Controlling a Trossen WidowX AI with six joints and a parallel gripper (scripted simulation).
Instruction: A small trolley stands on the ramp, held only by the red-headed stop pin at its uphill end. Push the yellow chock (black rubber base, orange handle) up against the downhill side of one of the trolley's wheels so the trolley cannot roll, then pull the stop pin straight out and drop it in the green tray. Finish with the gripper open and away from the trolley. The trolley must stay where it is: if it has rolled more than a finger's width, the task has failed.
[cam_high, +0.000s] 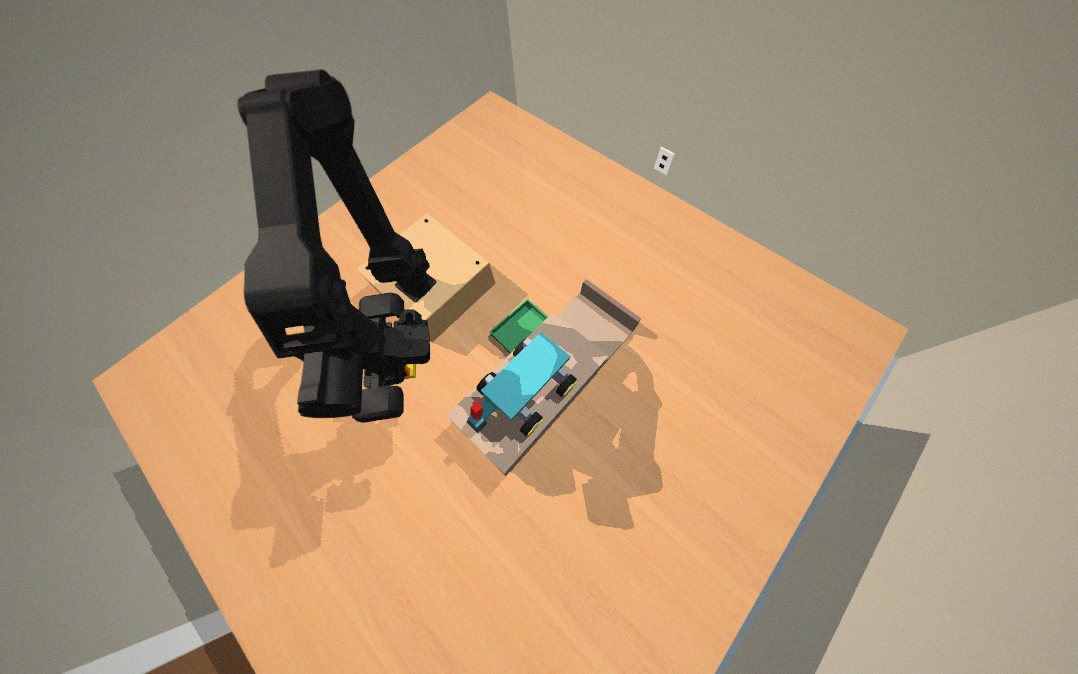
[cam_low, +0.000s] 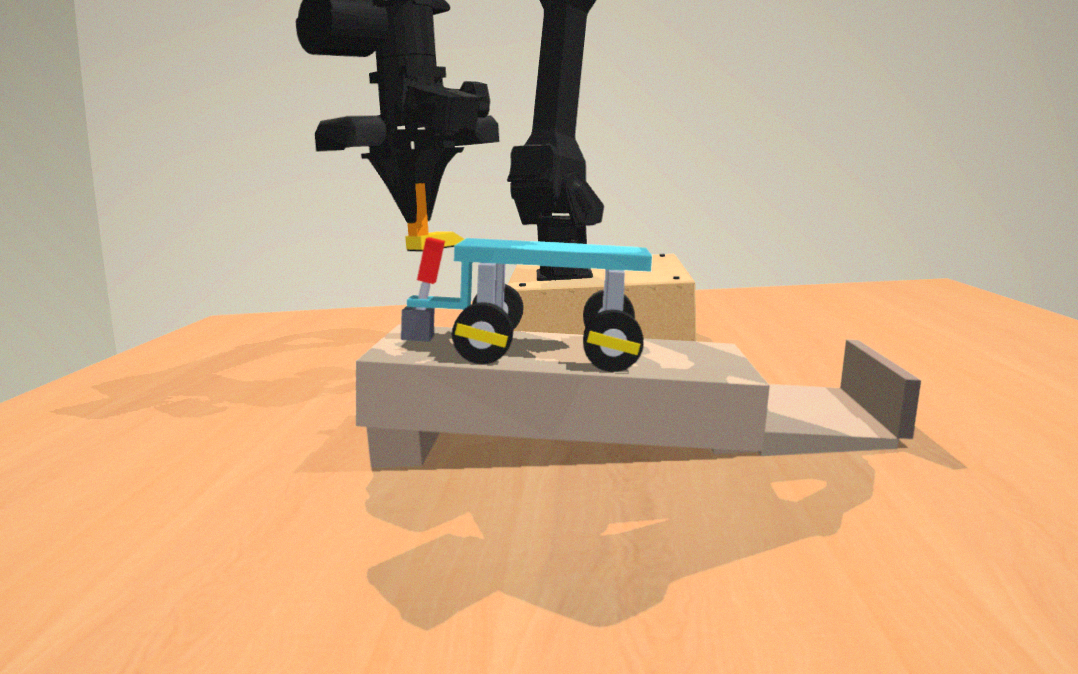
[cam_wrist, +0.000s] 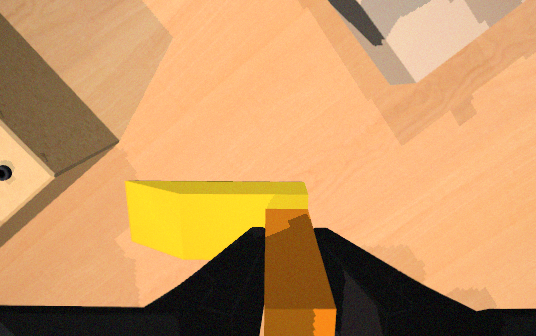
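My gripper (cam_low: 418, 216) (cam_wrist: 288, 241) is shut on the orange handle (cam_low: 420, 198) (cam_wrist: 295, 265) of the yellow chock (cam_high: 410, 371) (cam_low: 433, 239) (cam_wrist: 215, 220). It holds the chock in the air beside the ramp's uphill end. The cyan trolley (cam_high: 526, 375) (cam_low: 556, 252) stands on the ramp (cam_high: 592, 317) (cam_low: 556, 405) (cam_wrist: 430, 45). The red-headed stop pin (cam_high: 476, 410) (cam_low: 430, 260) stands in its block at the trolley's uphill end. The green tray (cam_high: 516, 325) lies on the table beside the ramp; it is hidden in the exterior view.
The wooden base block (cam_high: 457, 258) (cam_low: 604, 309) (cam_wrist: 45, 95) carries the arm and stands behind the ramp, near the tray. A raised end wall (cam_high: 610, 302) (cam_low: 880, 389) closes the ramp's downhill end. The wooden table (cam_high: 715, 381) (cam_low: 198, 556) (cam_wrist: 225, 100) lies under everything.
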